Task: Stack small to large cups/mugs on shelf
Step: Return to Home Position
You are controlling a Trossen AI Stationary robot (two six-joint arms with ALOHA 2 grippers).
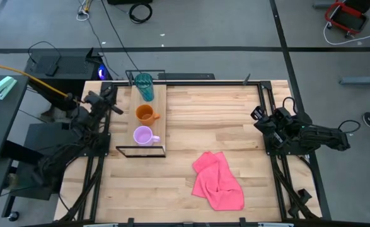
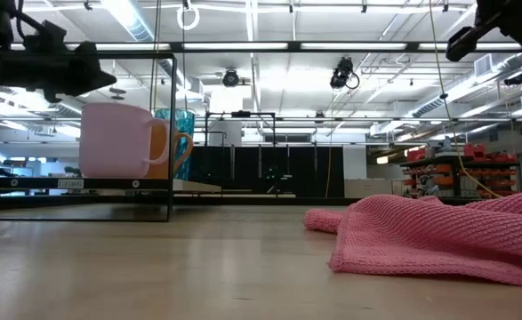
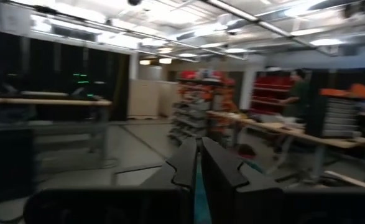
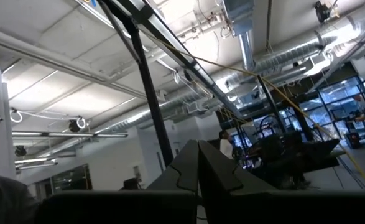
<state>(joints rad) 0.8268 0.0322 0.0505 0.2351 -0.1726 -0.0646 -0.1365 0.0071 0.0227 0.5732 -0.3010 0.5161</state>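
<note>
The light-wood shelf (image 1: 161,104) on its black frame stands at the table's far left. On it stand, in a row from far to near, the teal tumbler (image 1: 144,86), the orange mug (image 1: 145,113) and the lilac mug (image 1: 143,135). In the low view the lilac mug (image 2: 114,140) stands in front of the orange mug (image 2: 170,147) and the tumbler (image 2: 179,120). My left gripper (image 1: 111,94) is just left of the shelf, raised and shut (image 3: 198,168). My right gripper (image 1: 258,115) waits at the table's right edge, raised and shut (image 4: 198,163).
A crumpled pink cloth (image 1: 217,180) lies on the wooden tabletop at the near middle; it also shows in the low view (image 2: 438,231). Black frame rails (image 1: 270,145) run along the table's left and right edges. Bare tabletop (image 1: 210,120) lies between the shelf and the right arm.
</note>
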